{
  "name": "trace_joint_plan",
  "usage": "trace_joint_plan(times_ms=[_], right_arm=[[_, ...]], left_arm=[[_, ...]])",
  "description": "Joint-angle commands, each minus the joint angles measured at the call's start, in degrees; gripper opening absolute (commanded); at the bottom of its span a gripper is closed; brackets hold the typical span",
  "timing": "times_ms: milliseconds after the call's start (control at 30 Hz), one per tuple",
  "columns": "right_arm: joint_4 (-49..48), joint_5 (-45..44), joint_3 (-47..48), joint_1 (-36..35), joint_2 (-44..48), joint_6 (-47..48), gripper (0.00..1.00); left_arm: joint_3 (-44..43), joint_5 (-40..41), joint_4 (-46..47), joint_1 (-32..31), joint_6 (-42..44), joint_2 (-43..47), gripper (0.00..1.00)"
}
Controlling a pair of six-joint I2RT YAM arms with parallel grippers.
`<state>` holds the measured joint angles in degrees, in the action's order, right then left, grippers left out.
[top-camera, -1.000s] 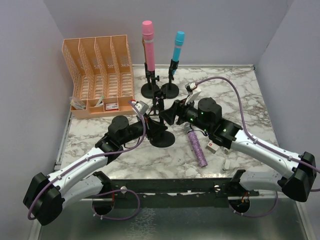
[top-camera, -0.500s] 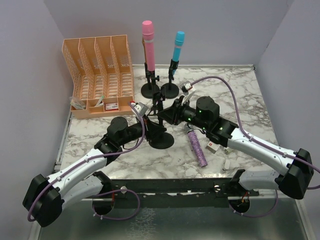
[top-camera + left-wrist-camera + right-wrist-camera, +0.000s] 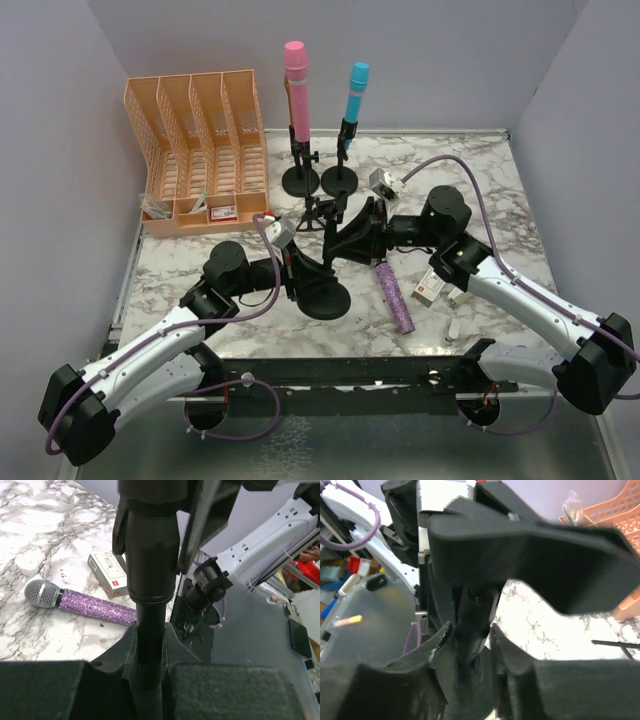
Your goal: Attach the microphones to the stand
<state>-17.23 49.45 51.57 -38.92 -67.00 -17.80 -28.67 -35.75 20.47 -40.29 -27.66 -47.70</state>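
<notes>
At upper centre, pink microphone (image 3: pixel 296 85) and cyan microphone (image 3: pixel 356 92) sit mounted; purple microphone (image 3: pixel 394 295) lies loose; left gripper (image 3: pixel 149 650) clamps empty stand, right gripper (image 3: pixel 470 640) surrounds its upper part.

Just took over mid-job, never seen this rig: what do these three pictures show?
Two white robot arms are bolted at the table's near edge. The wide picture looks down from above and behind them; the other two come from a camera on each wrist. The left end effector is shut on the pole of a black round-based microphone stand. The right end effector surrounds that stand's upper part; whether it clamps, I cannot tell. On the marbled table lies a glittery purple microphone with a silver mesh head, beside a small white-and-red box. At the back, a pink microphone and a cyan blue microphone sit on two further black stands, by an orange plastic organiser.
</notes>
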Motion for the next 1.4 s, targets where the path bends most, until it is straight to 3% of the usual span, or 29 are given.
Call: trace_joint_plan(times_ms=[0, 67, 133, 300, 467, 700, 833, 967, 1367], right_arm=[[1.53, -2.53, -0.54, 0.33, 4.39, 5.44, 0.43], [2.31, -15.11, -1.52, 0.33, 5.46, 2.85, 0.56], [2.69, -23.99, -2.67, 0.33, 5.87, 0.38, 0.61], [-5.74, -27.93, -7.36, -1.51, 7.27, -3.45, 0.62], [1.51, -39.50, -2.71, -6.76, 4.28, -3.74, 0.65], [3.37, -41.00, 0.44, -8.02, -0.89, -7.15, 0.66], [4.31, -42.87, 0.62, -8.05, -2.23, -4.35, 0.65], [4.98, -45.58, -1.35, -7.97, -0.50, -0.92, 0.64], [8.04, -49.17, -6.79, -7.49, 8.08, 0.43, 0.59]], left_arm=[[-0.34, 6.44, 3.88, 0.78, -0.10, 2.17, 0.00], [-0.02, 9.79, 3.88, 0.75, -0.01, 1.45, 0.00], [0.26, 12.79, 3.88, 0.75, 0.10, 0.67, 0.00], [0.28, 15.87, 3.88, 0.74, 1.65, -1.26, 0.00], [0.01, 16.63, 3.96, 0.71, 1.56, -2.83, 0.00], [-0.29, 15.65, 3.96, 0.68, 1.29, -3.54, 0.00], [-0.73, 11.36, 4.03, 0.72, 1.13, -3.05, 0.00], [-0.87, 7.86, 4.77, 0.68, -0.41, -1.40, 0.00], [-0.85, 7.97, 5.11, 0.67, -1.74, 0.28, 0.00]])
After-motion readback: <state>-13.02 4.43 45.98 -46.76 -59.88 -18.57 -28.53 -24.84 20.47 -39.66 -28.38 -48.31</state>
